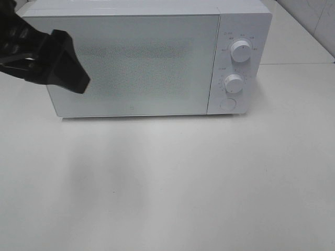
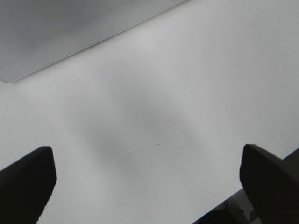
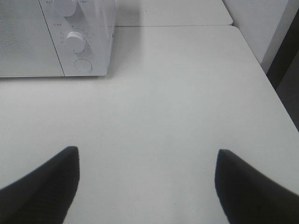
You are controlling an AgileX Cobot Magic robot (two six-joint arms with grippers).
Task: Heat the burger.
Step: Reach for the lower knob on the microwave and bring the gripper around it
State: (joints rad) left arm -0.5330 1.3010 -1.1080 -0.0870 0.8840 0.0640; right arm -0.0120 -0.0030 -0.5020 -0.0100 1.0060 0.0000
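Observation:
The burger is out of view in every frame. A white microwave (image 1: 136,63) stands at the back of the white table (image 1: 183,183) with its door closed; its inside cannot be seen through the speckled window. My left gripper (image 1: 68,70) hangs in front of the door's upper left corner. In the left wrist view the left gripper (image 2: 147,158) is open, with only bare table between its fingers. My right gripper (image 3: 147,154) is also open and empty, over the table in front of and to the right of the microwave (image 3: 28,42).
The microwave's control panel on its right side has an upper knob (image 1: 240,50), a lower knob (image 1: 233,83) and a round button (image 1: 227,104). The table's right edge (image 3: 275,93) runs close beside the right gripper. A tiled wall (image 1: 314,21) rises at the back right.

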